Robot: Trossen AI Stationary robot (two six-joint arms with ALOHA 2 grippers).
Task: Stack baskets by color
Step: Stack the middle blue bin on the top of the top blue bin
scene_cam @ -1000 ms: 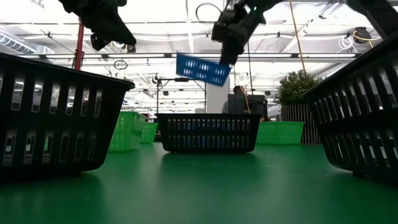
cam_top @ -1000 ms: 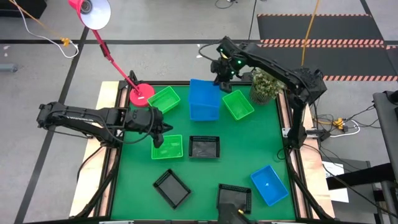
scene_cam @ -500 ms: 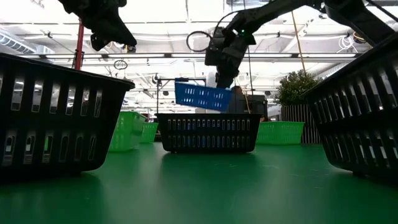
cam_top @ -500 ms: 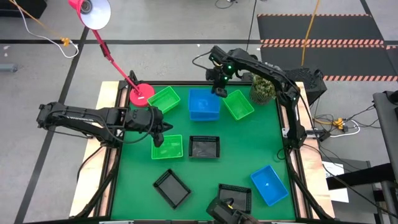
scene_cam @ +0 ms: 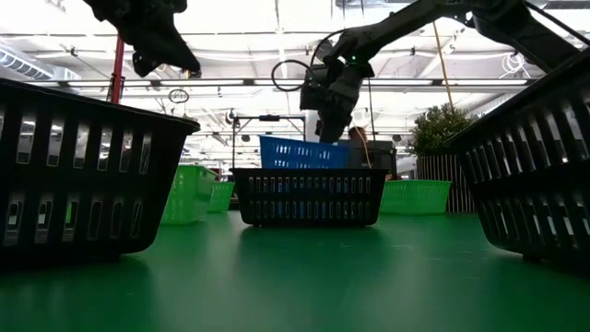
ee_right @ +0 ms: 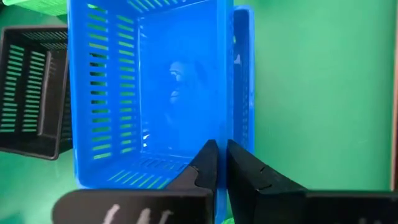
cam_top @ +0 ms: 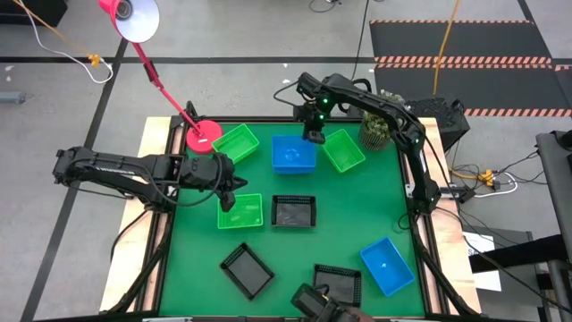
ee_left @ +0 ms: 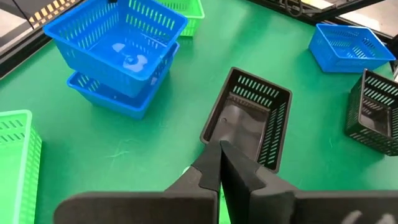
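A green mat (cam_top: 295, 241) covers the table, with grey floor all round and a pink lamp base (cam_top: 203, 136) at the far left corner.

The right gripper (cam_top: 313, 134) is clenched on the rim of a blue basket (cam_top: 293, 153) at the far middle of the mat, pinching its wall between the two fingers (ee_right: 202, 168). That basket sits tilted in a second blue basket (ee_left: 115, 99) lying flat beneath it; from the left wrist view it looks only partly nested, though I can't be sure how deep it sits. A green basket (cam_top: 342, 149) lies just to its right and another green basket (cam_top: 236, 142) just to its left, near the lamp base. A small potted plant (cam_top: 377, 127) stands at the far right edge.

The left gripper (cam_top: 229, 190) hangs above the left-hand part of the mat, its fingers pressed together and holding nothing. Below it lies a third green basket (cam_top: 240, 211), and right beside that a black mesh basket (cam_top: 293, 212) in the middle of the mat.

Nearer the front edge sit two more black baskets, one turned askew (cam_top: 248, 270) and one (cam_top: 338, 283) at the very front, with a lone blue basket (cam_top: 387, 265) off to the front right.
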